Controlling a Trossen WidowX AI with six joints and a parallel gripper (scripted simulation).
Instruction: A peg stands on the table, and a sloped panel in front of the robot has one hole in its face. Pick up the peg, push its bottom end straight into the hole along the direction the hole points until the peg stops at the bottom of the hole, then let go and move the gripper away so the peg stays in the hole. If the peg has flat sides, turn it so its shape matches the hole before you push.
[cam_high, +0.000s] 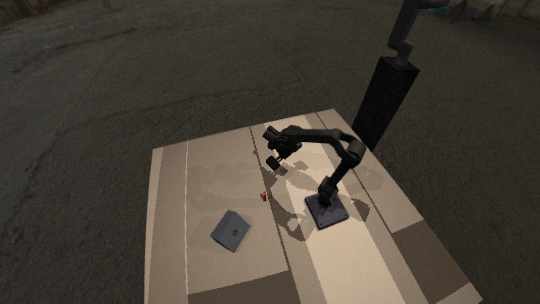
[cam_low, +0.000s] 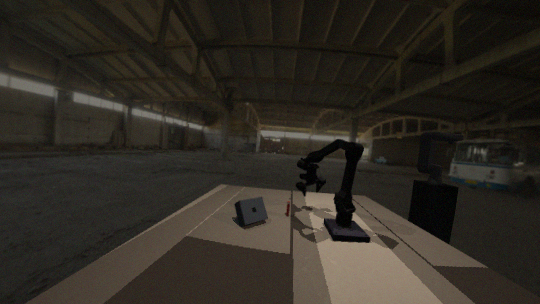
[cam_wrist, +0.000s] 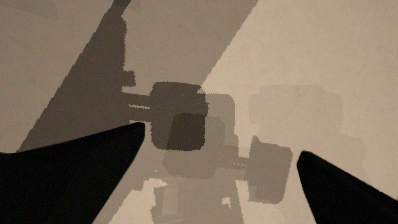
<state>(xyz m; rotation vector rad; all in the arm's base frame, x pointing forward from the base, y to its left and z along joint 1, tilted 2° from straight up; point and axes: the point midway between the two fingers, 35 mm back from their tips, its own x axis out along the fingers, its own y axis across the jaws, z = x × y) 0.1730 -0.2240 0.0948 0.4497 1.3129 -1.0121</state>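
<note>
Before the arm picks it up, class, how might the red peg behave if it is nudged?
The red peg would probably tip easily, since it stands upright and slender. It looks stiff, with straight sides. Once toppled, it might roll.

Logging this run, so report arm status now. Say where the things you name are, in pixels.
Gripper (cam_high: 278, 166) (cam_low: 310, 191) (cam_wrist: 219, 143) open, nothing held. Red peg (cam_high: 264, 196) (cam_low: 288, 209) upright on table, outside hole. No obstruction seen between them.
</note>
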